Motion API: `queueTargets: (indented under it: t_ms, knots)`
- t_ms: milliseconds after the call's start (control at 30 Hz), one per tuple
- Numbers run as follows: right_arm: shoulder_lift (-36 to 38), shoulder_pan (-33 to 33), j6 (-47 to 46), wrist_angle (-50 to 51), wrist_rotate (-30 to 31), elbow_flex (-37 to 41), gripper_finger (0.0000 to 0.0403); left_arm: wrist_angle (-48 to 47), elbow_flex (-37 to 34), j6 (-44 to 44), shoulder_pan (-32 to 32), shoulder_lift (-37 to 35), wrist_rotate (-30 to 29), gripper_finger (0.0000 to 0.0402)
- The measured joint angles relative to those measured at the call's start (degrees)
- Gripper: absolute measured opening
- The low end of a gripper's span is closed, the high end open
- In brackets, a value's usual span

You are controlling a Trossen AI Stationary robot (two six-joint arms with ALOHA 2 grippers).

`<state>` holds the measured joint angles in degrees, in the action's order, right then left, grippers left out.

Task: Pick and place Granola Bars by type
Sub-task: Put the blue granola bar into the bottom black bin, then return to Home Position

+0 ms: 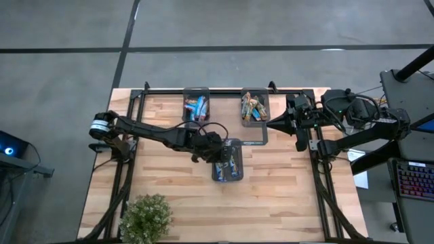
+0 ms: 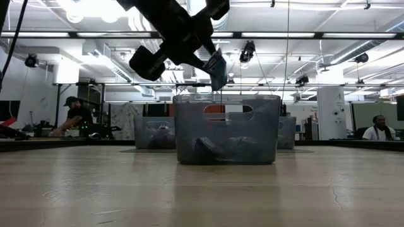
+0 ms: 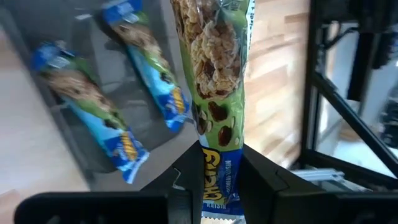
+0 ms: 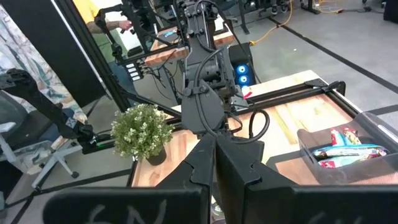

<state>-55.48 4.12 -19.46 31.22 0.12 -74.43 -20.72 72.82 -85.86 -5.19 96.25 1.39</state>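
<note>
Fingers (image 3: 267,186) of the left gripper (image 3: 217,199) are seen closed narrowly on the lower end of a green-and-blue granola bar (image 3: 214,81), which stands up between them with its clear window showing oats and dark pieces; in the low view the held bar (image 2: 216,68) is seen hanging tilted just above the rim of the front bin (image 2: 227,129), and from above the left gripper (image 1: 218,150) is placed over that bin (image 1: 228,163) near the middle of the wooden table (image 1: 163,183). Two more green-and-blue bars (image 3: 118,124) are shown lying inside the bin beneath the held one. Fingers of the right gripper (image 4: 216,163) are pressed together with nothing between them, and the right gripper (image 1: 274,123) is held at the table's far right side, pointing toward the left arm. Two further bins are set side by side at the far edge: the left bin (image 1: 196,107) is filled with red-and-blue bars (image 4: 348,149), and the right bin (image 1: 255,107) with brownish ones. A small potted plant (image 1: 145,217) is placed at the near left corner of the table. Beyond the table, seated people (image 2: 76,116) are visible in the room
</note>
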Motion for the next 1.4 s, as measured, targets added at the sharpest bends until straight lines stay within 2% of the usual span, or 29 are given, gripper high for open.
queueTargets:
  t_ms: [133,433,767,1000,1233,1400]
  knots:
    - [0.00,0.00,0.00,0.00,0.00,0.00,0.0008,5.79,-2.31,-1.72,-0.29,0.00,1.07,0.0062]
    - [0.00,0.00,0.00,0.00,0.00,-0.01,0.0008,10.35,-5.15,-2.69,-0.33,0.00,4.01,0.0066]
    - [0.00,-0.01,0.00,0.00,0.01,-0.02,0.0008,12.30,-5.71,-2.53,-0.31,-0.02,4.15,0.0148]
    - [0.00,-0.01,0.00,0.00,0.01,-0.02,0.0008,12.19,-5.71,-0.98,-0.32,-0.02,4.74,0.0162]
    - [0.00,-0.01,0.00,0.00,0.02,-0.02,0.0008,14.84,-5.71,3.75,-0.22,-0.02,5.04,0.0146]
    - [0.00,-0.02,0.63,0.02,0.02,-0.02,0.0008,20.62,-5.71,8.62,-0.22,-0.09,5.31,0.0065]
